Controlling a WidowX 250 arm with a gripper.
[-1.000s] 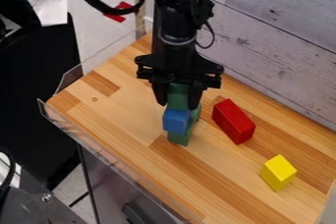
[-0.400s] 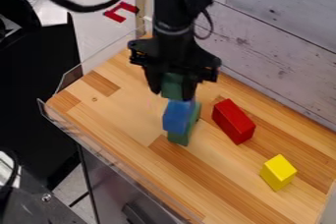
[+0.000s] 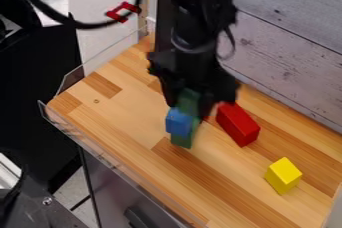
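Camera view shows the black two-finger gripper [image 3: 190,106] above the wood-strip tabletop [image 3: 127,117], slightly above and right of the middle of the view, directed downward. Claw state: clenched on the upper green block [image 3: 190,100], which sits between the two fingers, one on its left side and one on its right side in the view. The lower part of this block projects toward the blue block; whether the two are in contact cannot be determined.

The blue block [image 3: 178,122] is located just below and to the left of the held block in the view. The lower green block [image 3: 181,141] shows beneath the blue block and along its right side. Its foot is at the tabletop. Whether the blue block rests on it or stands in front of it cannot be determined.

The red block [image 3: 238,125], an elongated piece, lies on the tabletop to the right of this group, with its upper end near the gripper. The yellow block [image 3: 284,175], a compact piece, is on the tabletop well apart from the group, toward the lower right.

A transparent guard [image 3: 100,147] runs along the left front edge of the tabletop. Pale wood-grain panels [image 3: 287,57] border the far right side. A black cable [image 3: 83,24] loops beside the arm at upper left, crossing in front of a red marking [image 3: 122,11].
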